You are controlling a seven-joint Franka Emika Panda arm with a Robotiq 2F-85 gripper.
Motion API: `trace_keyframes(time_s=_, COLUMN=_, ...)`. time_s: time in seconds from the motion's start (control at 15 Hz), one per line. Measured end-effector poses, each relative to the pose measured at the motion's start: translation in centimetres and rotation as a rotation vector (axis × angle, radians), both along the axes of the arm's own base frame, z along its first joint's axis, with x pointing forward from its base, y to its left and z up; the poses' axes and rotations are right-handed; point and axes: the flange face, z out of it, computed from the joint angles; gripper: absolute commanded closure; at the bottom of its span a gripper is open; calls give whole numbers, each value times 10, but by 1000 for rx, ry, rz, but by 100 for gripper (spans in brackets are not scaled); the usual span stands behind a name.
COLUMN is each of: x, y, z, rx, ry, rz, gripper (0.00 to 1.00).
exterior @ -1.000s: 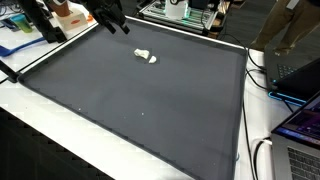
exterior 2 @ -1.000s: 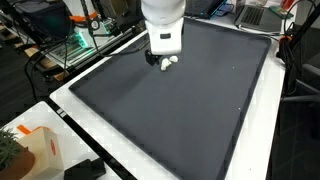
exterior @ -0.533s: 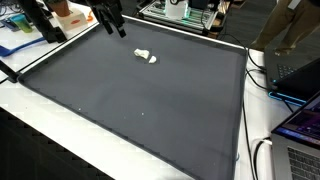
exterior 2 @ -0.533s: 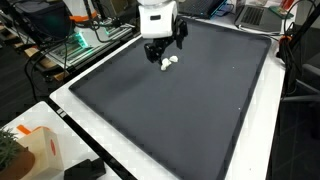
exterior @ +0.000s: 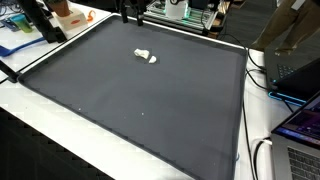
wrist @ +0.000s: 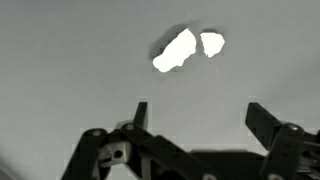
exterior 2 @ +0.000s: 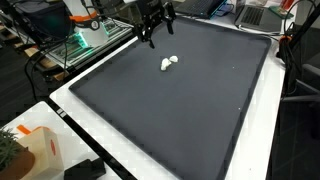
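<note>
Pincer (exterior 2: 157,33) released: jaws spread wide, nothing between them, fingers (wrist: 258,116) bare in the wrist view. It hangs in the air above the far edge of the dark mat (exterior 2: 185,115), clear of everything.

Larger white piece (wrist: 175,50) and smaller white piece (wrist: 212,43) lie below and ahead of the pincer, apart from its fingertips. The two sit just beside each other with a thin gap showing. Both lie flat and loose on the mat under their own weight; nothing pins or props them. In both exterior views they read as one pale pair (exterior: 146,56).

The mat covers most of the counter (exterior 2: 72,108), leaving a white rim.

Writing: none legible. Carton (exterior 2: 40,150), on the separate side table left of the pincer, is too small to read.
</note>
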Motion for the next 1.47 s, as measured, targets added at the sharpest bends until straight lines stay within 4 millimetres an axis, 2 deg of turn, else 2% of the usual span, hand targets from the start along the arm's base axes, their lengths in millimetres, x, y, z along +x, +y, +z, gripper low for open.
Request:
trace_keyframes(time_s=0.2, x=-16, y=5, z=8, rx=-6, ry=-24, rz=7, gripper=0)
trace_keyframes(time_s=0.33, x=-15, y=6, z=9, rx=-6, ry=-28, rz=9, gripper=0)
trace_keyframes(time_s=0.53, x=-14, y=20, z=16, rx=-9, ry=-46, rz=41, gripper=0)
trace_keyframes(time_s=0.73, x=-21, y=37, z=40, rx=-24, ry=-102, rz=66, gripper=0)
trace_keyframes(time_s=0.87, x=-30, y=36, z=72, rx=-21, ry=-174, rz=50, gripper=0)
trace_keyframes(time_s=1.0, x=-40, y=34, z=90, rx=-18, ry=-216, rz=41, gripper=0)
trace_keyframes(time_s=1.13, x=-46, y=33, z=91, rx=-18, ry=-220, rz=39, gripper=0)
trace_keyframes(time_s=1.47, x=-46, y=33, z=90, rx=-24, ry=-215, rz=42, gripper=0)
